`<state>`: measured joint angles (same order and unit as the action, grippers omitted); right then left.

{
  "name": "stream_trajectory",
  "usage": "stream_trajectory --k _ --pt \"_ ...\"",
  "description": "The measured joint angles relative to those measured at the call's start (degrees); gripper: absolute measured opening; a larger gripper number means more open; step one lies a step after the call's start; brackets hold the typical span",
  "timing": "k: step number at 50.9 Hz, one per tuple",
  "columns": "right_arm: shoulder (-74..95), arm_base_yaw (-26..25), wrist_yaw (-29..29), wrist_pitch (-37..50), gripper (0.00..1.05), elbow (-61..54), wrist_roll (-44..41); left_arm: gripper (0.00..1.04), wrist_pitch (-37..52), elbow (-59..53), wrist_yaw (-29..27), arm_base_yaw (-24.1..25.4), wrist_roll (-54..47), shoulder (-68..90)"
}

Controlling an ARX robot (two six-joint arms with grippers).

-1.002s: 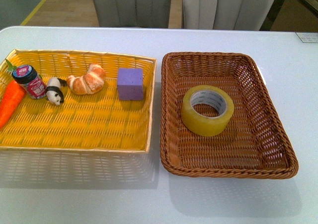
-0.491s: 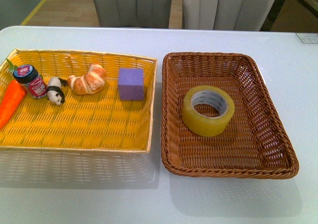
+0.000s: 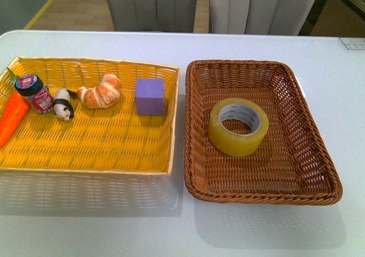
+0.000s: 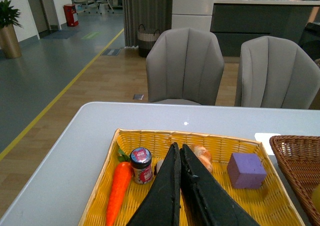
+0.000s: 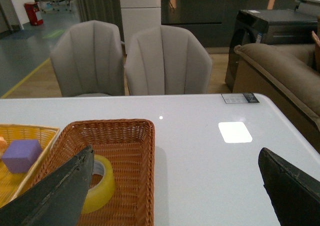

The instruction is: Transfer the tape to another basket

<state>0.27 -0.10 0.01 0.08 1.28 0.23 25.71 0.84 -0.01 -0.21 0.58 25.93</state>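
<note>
The tape, a yellowish roll with a white core, lies flat in the brown wicker basket on the right of the white table. It also shows in the right wrist view, partly behind one finger. The bright yellow basket stands to the left of the brown one. Neither gripper shows in the front view. My left gripper is shut and empty, above the yellow basket. My right gripper is wide open and empty, above the table beside the brown basket.
The yellow basket holds a carrot, a small jar, a panda figure, a croissant and a purple block. Two grey chairs stand behind the table. A label lies at the far right.
</note>
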Motion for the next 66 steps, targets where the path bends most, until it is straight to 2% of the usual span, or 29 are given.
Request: stream_trajectory --k 11,35,40,56,66 --pt "0.00 0.00 0.00 0.00 0.96 0.00 0.00 0.02 -6.86 -0.02 0.00 0.00 0.00 -7.13" --pt "0.00 0.00 0.00 0.00 0.96 0.00 0.00 0.02 -15.41 -0.02 0.00 0.00 0.00 -15.65" --pt "0.00 0.00 0.00 0.00 0.96 0.00 0.00 0.02 -24.98 0.00 0.00 0.00 -0.02 -23.54" --pt "0.00 0.00 -0.02 0.00 0.96 0.00 0.00 0.02 -25.73 0.00 0.00 0.02 0.00 -25.05" --pt "0.00 0.00 0.00 0.00 0.96 0.00 0.00 0.35 -25.73 0.00 0.00 0.02 0.00 -25.05"
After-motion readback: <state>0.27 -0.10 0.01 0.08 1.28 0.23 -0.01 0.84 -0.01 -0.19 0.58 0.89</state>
